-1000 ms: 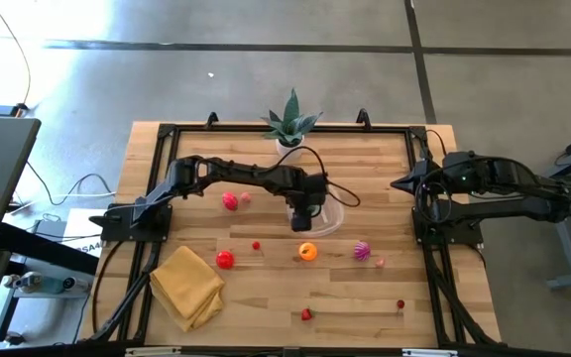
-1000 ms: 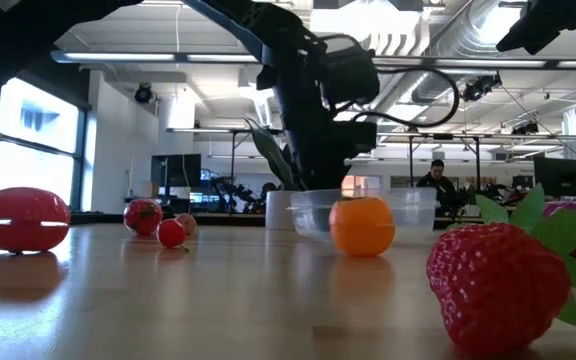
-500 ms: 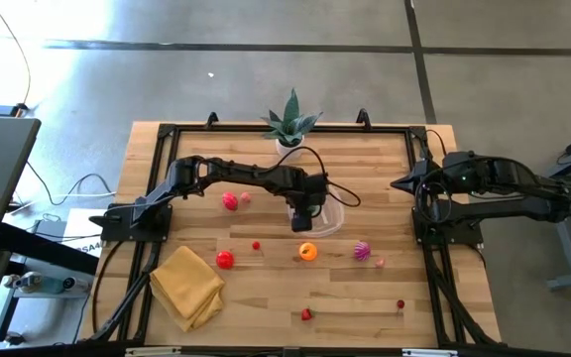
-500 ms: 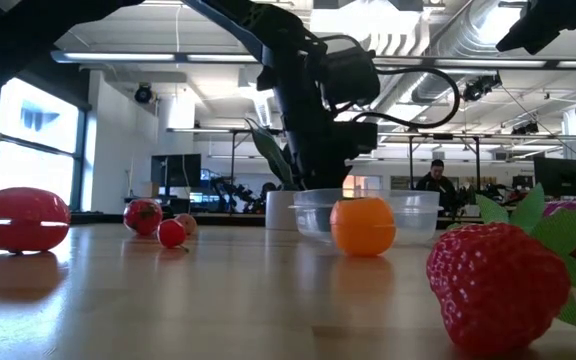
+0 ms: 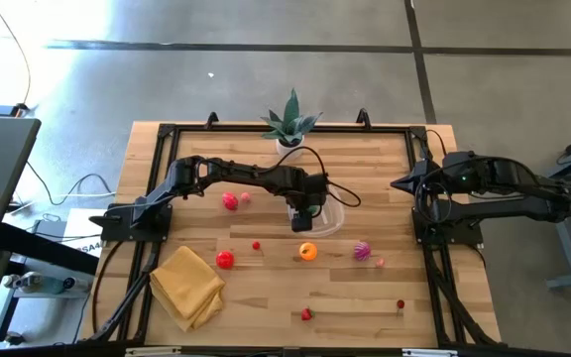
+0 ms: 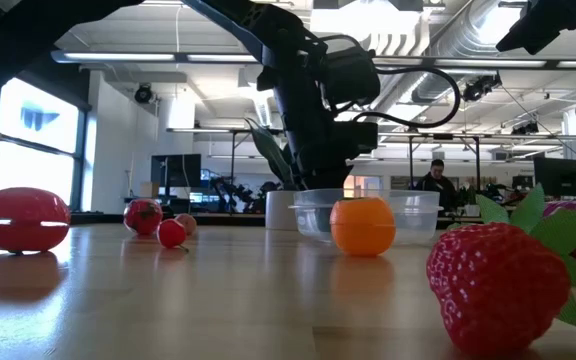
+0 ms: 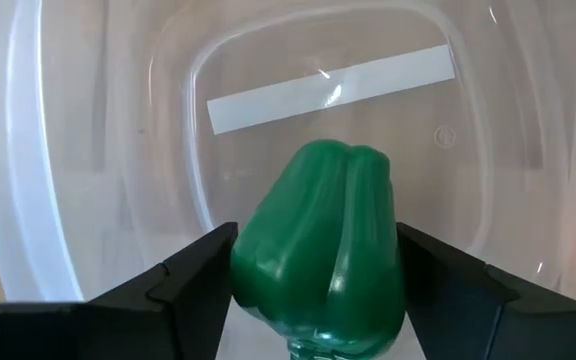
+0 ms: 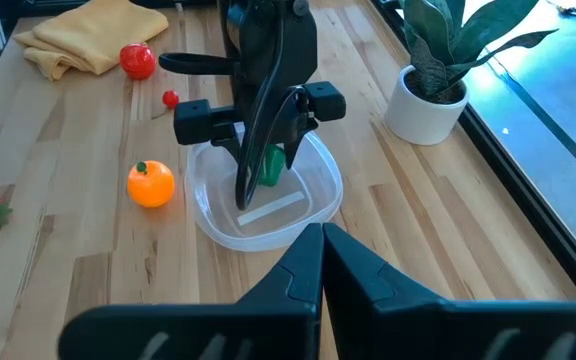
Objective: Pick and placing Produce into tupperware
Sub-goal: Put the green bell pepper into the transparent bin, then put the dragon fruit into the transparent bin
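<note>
Nothing much moves since before: left gripper (image 7: 313, 300) still holds the green pepper (image 7: 320, 240) by its sides, low over the tub (image 5: 327, 219). It looks light, hard and slippery. Right gripper (image 8: 320, 262) waits, pinched shut, by the table's edge.

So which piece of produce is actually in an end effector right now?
The green pepper, clamped by the left end effector over the tupperware; the orange and red pieces lie loose on the table.

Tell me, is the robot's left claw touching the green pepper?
Touching. In the left wrist view the left gripper has its jaws pressed against both sides of the green pepper, held above the clear tub.
</note>
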